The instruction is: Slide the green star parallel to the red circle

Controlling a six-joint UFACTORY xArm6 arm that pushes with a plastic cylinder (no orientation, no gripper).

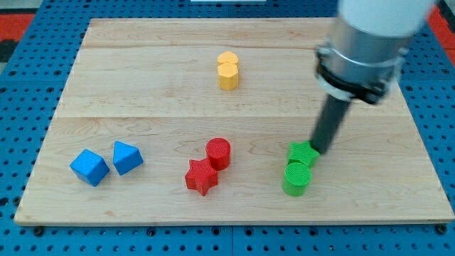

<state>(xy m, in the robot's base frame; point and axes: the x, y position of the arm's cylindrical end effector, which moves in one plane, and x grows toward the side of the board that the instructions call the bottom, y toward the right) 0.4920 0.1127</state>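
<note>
The green star [303, 153] lies at the view's lower right, touching a green cylinder [296, 178] just below it. The red circle, a red cylinder [219, 153], stands near the bottom middle, to the left of the green star and at about the same height in the view. My tip [321, 149] is at the green star's upper right edge, touching or nearly touching it. The dark rod rises from there to the grey arm [362, 43] at the view's top right.
A red star [201, 177] sits against the red cylinder's lower left. Two blue blocks [90, 167] [127, 157] lie at the lower left. A yellow block [228, 70] stands at the top middle. The wooden board [142, 78] rests on a blue pegboard.
</note>
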